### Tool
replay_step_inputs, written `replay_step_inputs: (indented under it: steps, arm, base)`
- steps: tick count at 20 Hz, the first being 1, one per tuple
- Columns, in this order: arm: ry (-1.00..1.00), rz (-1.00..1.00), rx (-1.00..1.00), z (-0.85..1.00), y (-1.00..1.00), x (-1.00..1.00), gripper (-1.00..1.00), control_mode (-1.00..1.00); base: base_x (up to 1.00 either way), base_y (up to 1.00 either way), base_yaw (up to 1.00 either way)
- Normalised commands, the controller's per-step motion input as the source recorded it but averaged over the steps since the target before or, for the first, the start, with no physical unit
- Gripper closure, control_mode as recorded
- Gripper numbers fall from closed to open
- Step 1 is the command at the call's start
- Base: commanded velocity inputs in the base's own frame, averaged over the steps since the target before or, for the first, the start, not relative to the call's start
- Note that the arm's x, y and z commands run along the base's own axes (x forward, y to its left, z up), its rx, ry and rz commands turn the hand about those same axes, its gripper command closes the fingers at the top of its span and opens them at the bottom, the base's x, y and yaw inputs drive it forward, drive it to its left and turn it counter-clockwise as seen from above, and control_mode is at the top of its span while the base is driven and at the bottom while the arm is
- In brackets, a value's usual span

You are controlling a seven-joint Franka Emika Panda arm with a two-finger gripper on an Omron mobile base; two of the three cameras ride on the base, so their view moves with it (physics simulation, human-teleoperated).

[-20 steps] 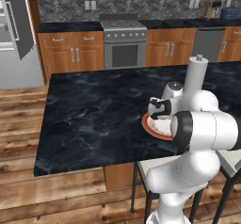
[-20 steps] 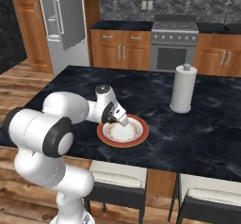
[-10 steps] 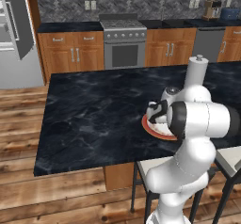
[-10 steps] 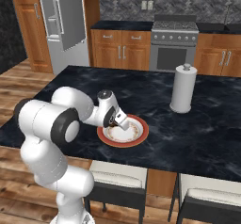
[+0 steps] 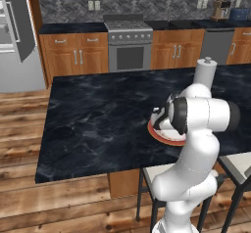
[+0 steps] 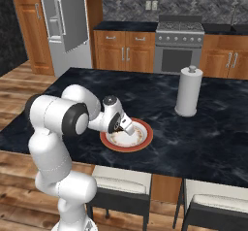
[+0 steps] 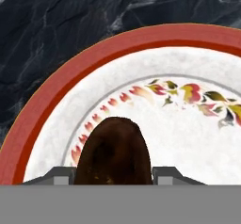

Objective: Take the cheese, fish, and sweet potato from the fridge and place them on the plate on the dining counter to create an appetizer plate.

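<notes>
A dark reddish-brown sweet potato (image 7: 115,150) sits between my gripper's (image 7: 114,177) two fingertips, so the gripper is shut on it. It hangs low over the white middle of the plate (image 7: 70,77), a round plate with a broad red-brown rim and a leaf pattern. The plate (image 6: 143,139) lies on the black marbled dining counter (image 6: 203,138), near its front edge. My gripper (image 6: 124,127) points down onto the plate's left part. From the left, my own forearm hides most of the plate (image 5: 158,136). The cheese and the fish are out of view. The fridge (image 6: 63,21) stands at the back left, its door open.
A tall white paper towel roll (image 6: 188,91) stands on the counter behind and right of the plate. Two stools (image 6: 121,181) are tucked under the counter's front edge. A stove (image 6: 177,48) and wooden cabinets line the back wall.
My hand has moved a little further in over the plate and lower, with the sweet potato still between the fingers. The elbow has risen and moved forward.
</notes>
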Motion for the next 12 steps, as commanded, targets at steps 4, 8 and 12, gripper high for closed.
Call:
replay_step_inputs:
  steps: [4,8,12]
  arm:
    - [0.00,-0.01,0.00,-0.01,0.00,0.15,-1.00,-1.00]
    - [0.00,-0.02,0.00,0.00,0.00,0.14,-1.00,-1.00]
    - [0.00,-0.04,0.00,0.00,-0.02,0.01,-1.00,-1.00]
  base:
    - [0.00,0.00,0.00]
    - [0.00,0.00,0.00]
    - [0.00,0.00,0.00]
